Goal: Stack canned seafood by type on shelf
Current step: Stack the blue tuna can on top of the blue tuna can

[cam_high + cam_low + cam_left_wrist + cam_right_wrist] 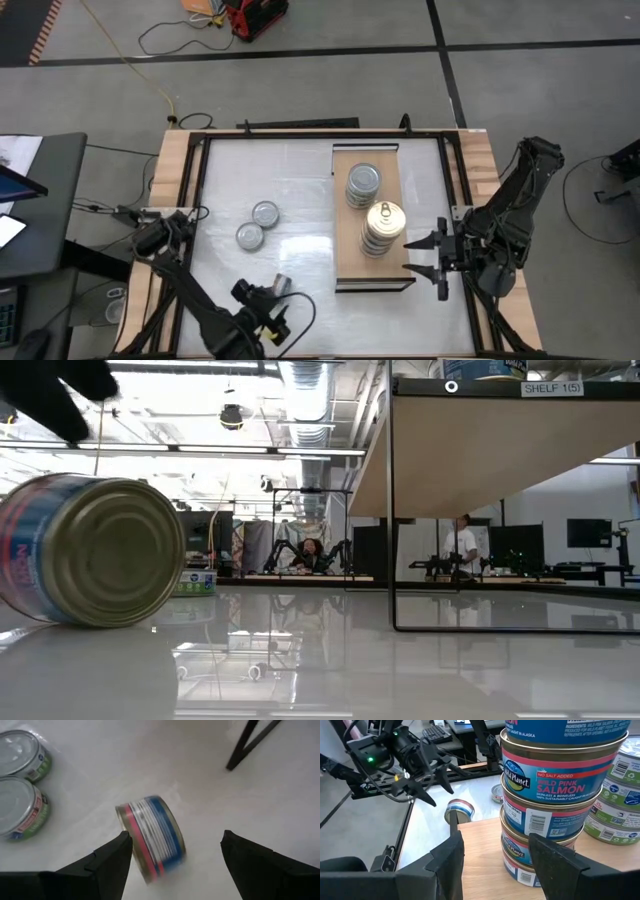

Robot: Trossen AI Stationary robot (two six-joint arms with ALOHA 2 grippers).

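The shelf point(350, 255) is a light-wood board on a thin dark frame, right of the table's middle. On it stand a stack of green-label tins with silver lids point(363, 185) and a stack of gold-lid salmon tins point(383, 228). Two silver-lid tins point(265, 213) point(250, 236) stand upright on the tabletop. A blue-and-pink tin point(152, 837) lies on its side near the front left; it also shows in the high view point(279, 285). My left gripper point(175, 870) is open just above it, apart from it. My right gripper point(502, 870) is open and empty at the shelf's right edge, facing the salmon stack point(555, 805).
The shelf board stands raised on dark legs point(392, 540), with room beneath it. Wooden rails point(175, 160) and dark frame bars border the tabletop. People show at desks in the room behind point(462, 545).
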